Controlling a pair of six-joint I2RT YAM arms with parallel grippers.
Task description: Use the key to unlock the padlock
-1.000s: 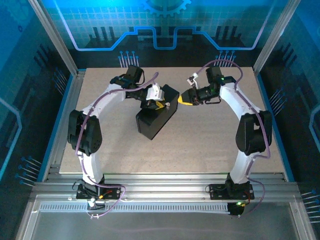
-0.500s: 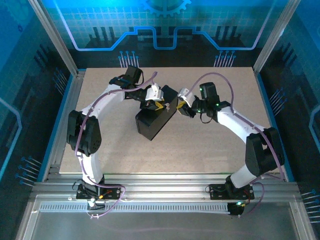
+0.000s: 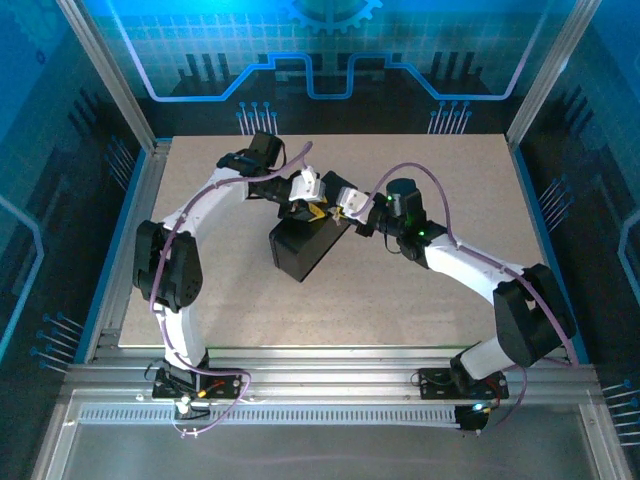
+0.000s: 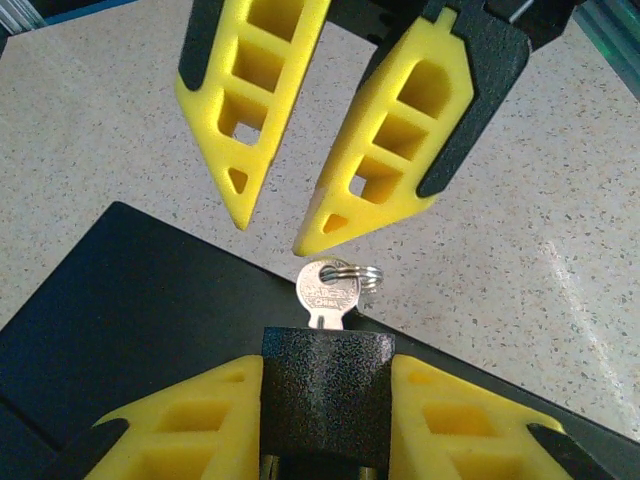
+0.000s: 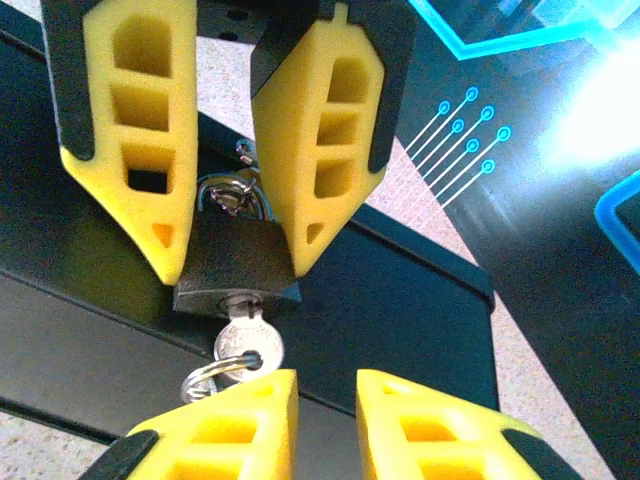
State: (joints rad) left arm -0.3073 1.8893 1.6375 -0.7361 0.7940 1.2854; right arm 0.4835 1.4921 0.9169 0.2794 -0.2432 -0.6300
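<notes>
— Any writing you can make out?
— Only a stamp on the head of the key (image 4: 328, 290) (a line or two of tiny letters), too blurred to read.
— And the back wall (image 3: 200, 40)?
— A gear emblem (image 3: 330, 10) and circuit lines (image 3: 330, 95), no words.

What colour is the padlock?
The padlock is black with a speckled finish. It shows best in the left wrist view.

The dark rectangular box (image 3: 298, 252) is shown lying askew near the middle of the speckled tabletop (image 3: 420, 300), while the left gripper (image 3: 312, 208) and the right gripper (image 3: 338, 210) are seen facing each other, tips close together, above its far end, both arms being bent inward.
</notes>
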